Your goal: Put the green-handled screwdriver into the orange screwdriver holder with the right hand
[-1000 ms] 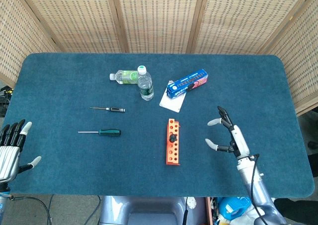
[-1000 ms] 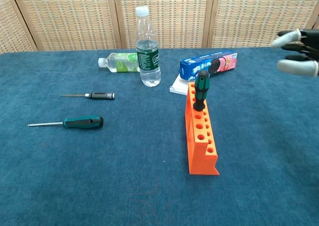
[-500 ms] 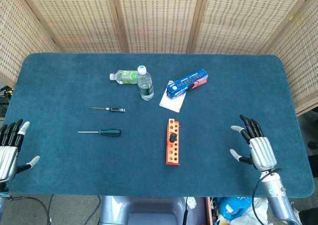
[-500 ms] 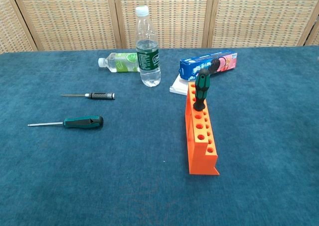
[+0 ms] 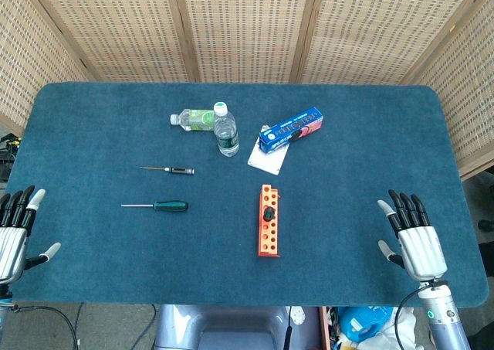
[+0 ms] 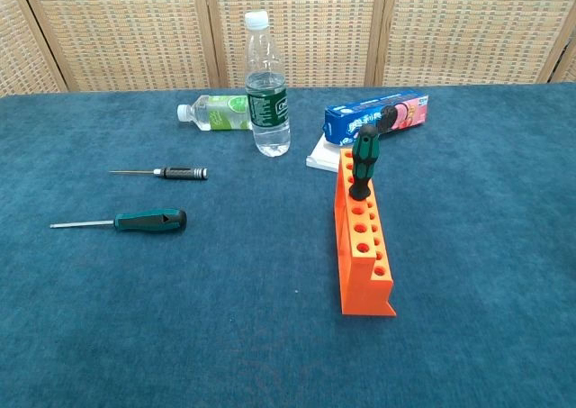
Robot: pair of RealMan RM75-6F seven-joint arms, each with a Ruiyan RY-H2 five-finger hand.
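Observation:
A green-handled screwdriver (image 6: 364, 162) stands upright in a hole of the orange screwdriver holder (image 6: 363, 242), seen from above as a dark handle top (image 5: 268, 212) in the holder (image 5: 267, 231). A second green-handled screwdriver (image 5: 157, 205) (image 6: 135, 220) lies flat on the cloth to the left. My right hand (image 5: 414, 237) hovers open at the table's front right edge, far from the holder, holding nothing. At the front left edge my left hand (image 5: 15, 235) is open and empty. Neither hand shows in the chest view.
A thin black-handled screwdriver (image 5: 171, 169) lies behind the green one. An upright water bottle (image 6: 266, 88), a lying bottle (image 6: 216, 113), a blue biscuit box (image 6: 378, 114) and a white card (image 5: 268, 157) sit at the back. Blue cloth covers the table (image 5: 370, 141).
My right hand has drawn back from near the holder to the front right edge and left the chest view. The left hand stayed in place. The screwdriver stays in the holder.

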